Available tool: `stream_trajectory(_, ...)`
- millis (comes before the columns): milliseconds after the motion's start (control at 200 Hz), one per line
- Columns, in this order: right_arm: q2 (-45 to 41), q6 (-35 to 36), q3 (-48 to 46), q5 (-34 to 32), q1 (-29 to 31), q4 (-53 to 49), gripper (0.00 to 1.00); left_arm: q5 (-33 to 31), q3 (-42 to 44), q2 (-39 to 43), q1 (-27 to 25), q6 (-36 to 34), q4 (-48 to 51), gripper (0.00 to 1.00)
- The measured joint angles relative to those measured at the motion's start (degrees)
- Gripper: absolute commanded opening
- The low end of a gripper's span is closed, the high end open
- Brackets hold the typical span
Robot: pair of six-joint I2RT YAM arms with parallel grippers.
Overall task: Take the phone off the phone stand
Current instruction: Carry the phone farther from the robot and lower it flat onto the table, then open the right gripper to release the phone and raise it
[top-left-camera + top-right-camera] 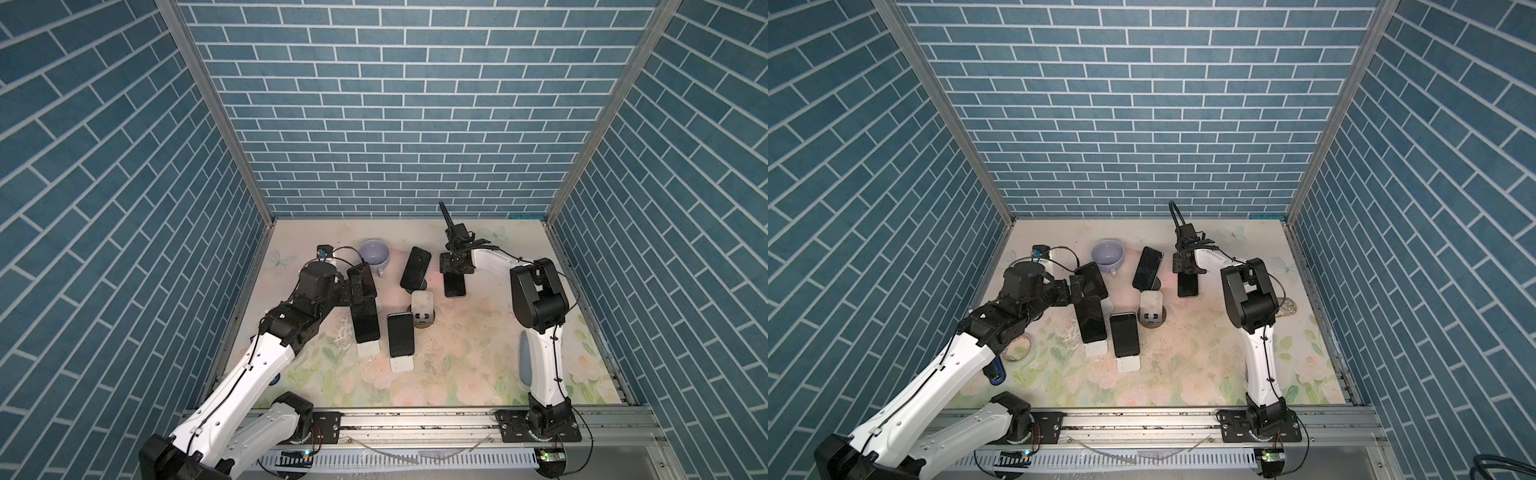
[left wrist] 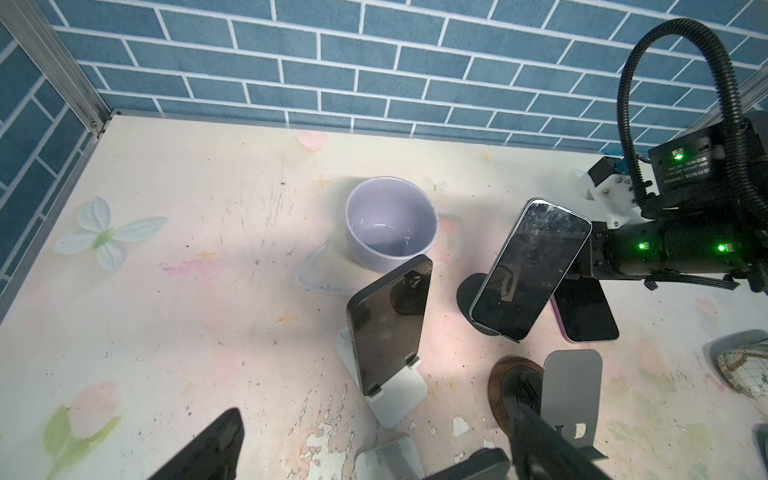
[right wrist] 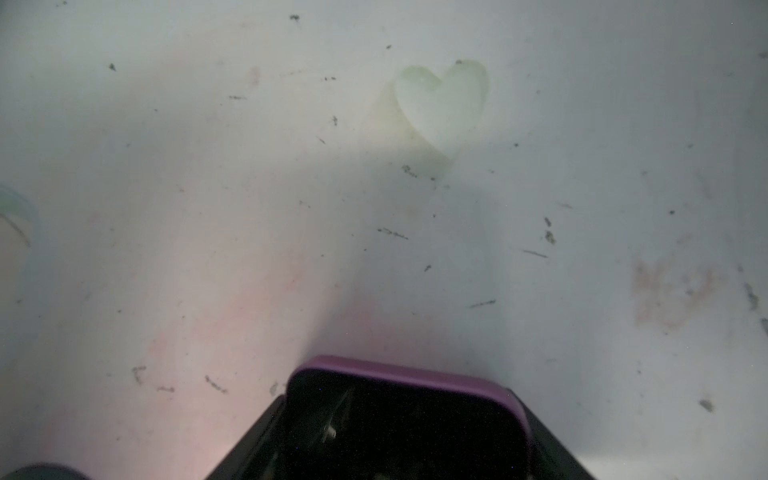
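A phone in a purple case [image 3: 407, 415] lies low over the table at the back right, and my right gripper [image 1: 455, 277] is shut on its sides. The left wrist view shows that phone [image 2: 586, 311] flat under the right gripper. A grey phone stand [image 1: 422, 306] on a brown round base stands empty in the middle. My left gripper [image 1: 358, 293] is open, its fingers [image 2: 208, 449] wide apart above a dark phone [image 1: 365, 319] on a white stand. Another dark phone [image 2: 386, 328] leans on a white stand just ahead of it.
A lilac mug [image 1: 374, 253] stands at the back. A dark phone [image 1: 415, 268] rests on a black round stand beside the right gripper. A further phone [image 1: 401, 340] on a white stand is nearer the front. Blue brick walls close off the back and both sides.
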State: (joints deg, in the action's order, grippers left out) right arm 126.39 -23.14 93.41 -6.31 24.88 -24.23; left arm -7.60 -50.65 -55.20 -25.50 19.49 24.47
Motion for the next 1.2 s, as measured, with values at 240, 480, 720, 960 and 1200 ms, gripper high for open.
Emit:
stream_trajectory(240,-0.42,0.0,-0.92,-0.04,0.0,0.98,0.72,0.39,0.66,0.07,0.0,0.0,-0.15,1.0)
stream_trajectory(480,-0.83,-0.2,-1.66,-0.11,0.02,1.57,0.78,0.37,1.51,0.83,0.0,0.0,-0.17,1.0)
stream_trajectory(720,-1.03,-0.61,-2.03,-0.13,0.02,1.81,0.8,0.37,1.53,0.87,0.0,0.0,-0.2,1.0)
stream_trajectory(960,-1.05,-0.61,-2.03,-0.15,0.07,1.84,0.83,0.37,1.53,0.87,0.0,0.0,-0.2,1.0)
stream_trajectory(1200,-4.11,-1.14,-3.91,-2.29,0.07,-2.38,0.87,1.05,1.53,1.05,0.0,0.04,-0.22,1.0)
